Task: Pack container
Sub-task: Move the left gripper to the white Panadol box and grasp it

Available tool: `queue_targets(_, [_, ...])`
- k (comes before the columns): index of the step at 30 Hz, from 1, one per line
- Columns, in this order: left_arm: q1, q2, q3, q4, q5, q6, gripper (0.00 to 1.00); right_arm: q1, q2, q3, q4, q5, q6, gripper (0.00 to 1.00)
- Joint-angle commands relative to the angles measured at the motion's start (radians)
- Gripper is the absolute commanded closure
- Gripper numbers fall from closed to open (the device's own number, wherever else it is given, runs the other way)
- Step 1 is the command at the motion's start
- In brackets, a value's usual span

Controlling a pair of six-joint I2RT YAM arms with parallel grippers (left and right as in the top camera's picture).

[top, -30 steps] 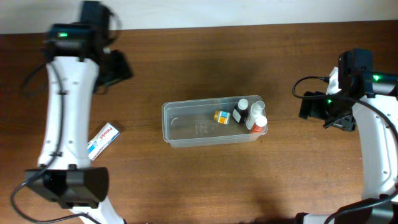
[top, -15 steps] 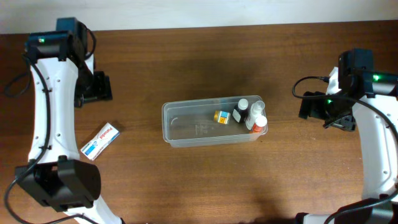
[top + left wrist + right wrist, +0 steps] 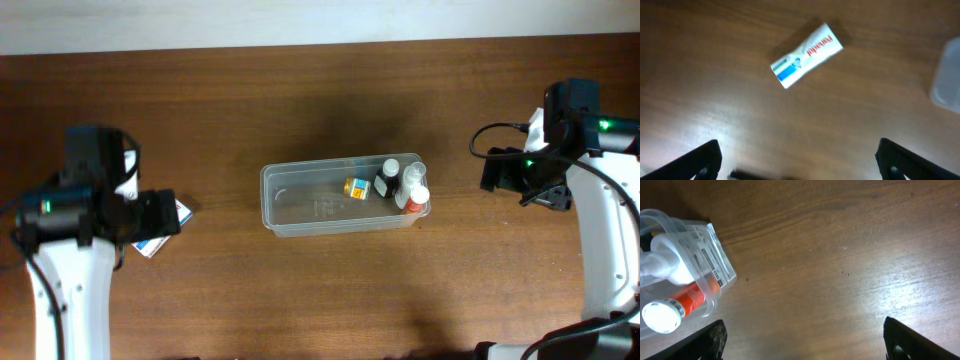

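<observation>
The left claw (image 3: 800,167), fingers apart, is hovering over the white box (image 3: 806,55) on the tabletop (image 3: 300,100), apparently to grasp it for the container (image 3: 300,212) sitting centrally, while the right claw (image 3: 805,347) is idling, fingers also apart.

Brown wooden table (image 3: 300,100): grain visible; pale wall strip (image 3: 300,20) along far edge. White rectangular cardboard box with red lettering and blue-green patch (image 3: 806,55): flat on table, left side, well apart from container (image 3: 300,210). Inside container, right end: small yellow-orange cube box (image 3: 356,187); dark bottle with white cap (image 3: 388,180); clear bottle with white cap (image 3: 413,173); orange bottle with white cap (image 3: 414,198). Three bottles clustered close together.
</observation>
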Motion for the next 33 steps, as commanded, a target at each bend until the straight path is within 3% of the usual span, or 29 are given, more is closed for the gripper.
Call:
queue_targets(1, [0.045,0.000,-0.146,0.118,-0.017,0.064,0.01,-0.004,0.005,-0.002,0.005,-0.002,-0.009,0.08])
queue_targets(6, [0.061,0.110,-0.227,0.286,-0.016,0.171,0.01,-0.004,0.005,-0.002,0.006,-0.002,-0.009,0.08])
queue_targets(17, [0.061,0.462,-0.226,0.459,-0.017,0.402,0.01,-0.004,0.005,-0.002,0.003,-0.002,-0.009,0.07])
queue_targets(25, [0.061,0.547,-0.226,0.555,0.010,0.463,0.01,-0.004,0.005,-0.002,0.003,-0.002,-0.009,0.07])
queue_targets(33, [0.062,0.627,-0.227,0.550,0.100,0.462,0.01,-0.004,0.005,-0.002,0.003,-0.002,-0.009,0.07])
